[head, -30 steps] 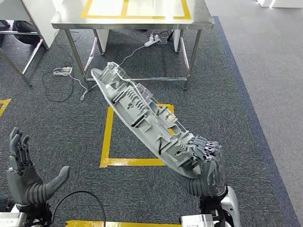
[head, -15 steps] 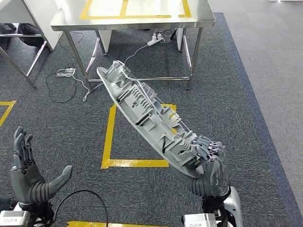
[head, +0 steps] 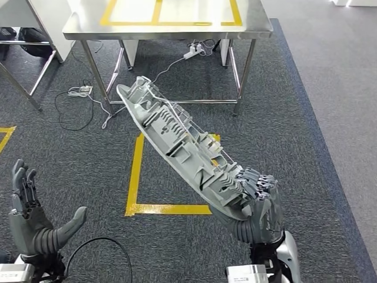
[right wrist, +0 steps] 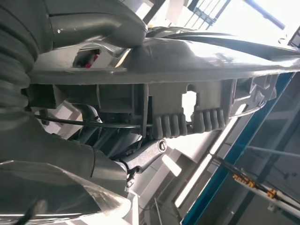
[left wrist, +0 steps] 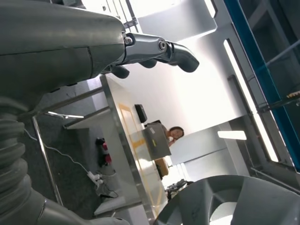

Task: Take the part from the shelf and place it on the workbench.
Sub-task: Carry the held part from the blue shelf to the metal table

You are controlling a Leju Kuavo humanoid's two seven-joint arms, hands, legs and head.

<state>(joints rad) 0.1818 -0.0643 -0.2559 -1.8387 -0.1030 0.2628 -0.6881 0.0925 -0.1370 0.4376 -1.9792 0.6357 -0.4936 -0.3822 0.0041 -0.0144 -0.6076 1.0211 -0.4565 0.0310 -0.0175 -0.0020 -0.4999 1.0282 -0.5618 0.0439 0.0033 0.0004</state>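
I hold the part [head: 187, 144], a long grey plastic moulding with many ribs, in my right hand [head: 258, 206]. My fingers are wrapped around its near end, and the rest of it reaches out toward 11 o'clock, in the air above the grey carpet [head: 288, 118]. Its far tip hangs in front of the workbench [head: 169, 26], which stands at 12 o'clock, and does not touch it. My left hand [head: 33, 221] is at 8 o'clock, spread, holding nothing.

I judge that the carrying step is in hand, and the placing is not yet done. Because I grip only 1 end, the long free end can swing or sag, so I should move slowly and keep my wrist steady. I should lift the far tip above the steel edge of the bench before I come closer, otherwise it may strike the edge or a leg. My left hand could support the part from below. The part should be laid flat inside the yellow tape lines [head: 155, 12] on the bench top.

I can read no brand, label or writing on the part or on the bench.
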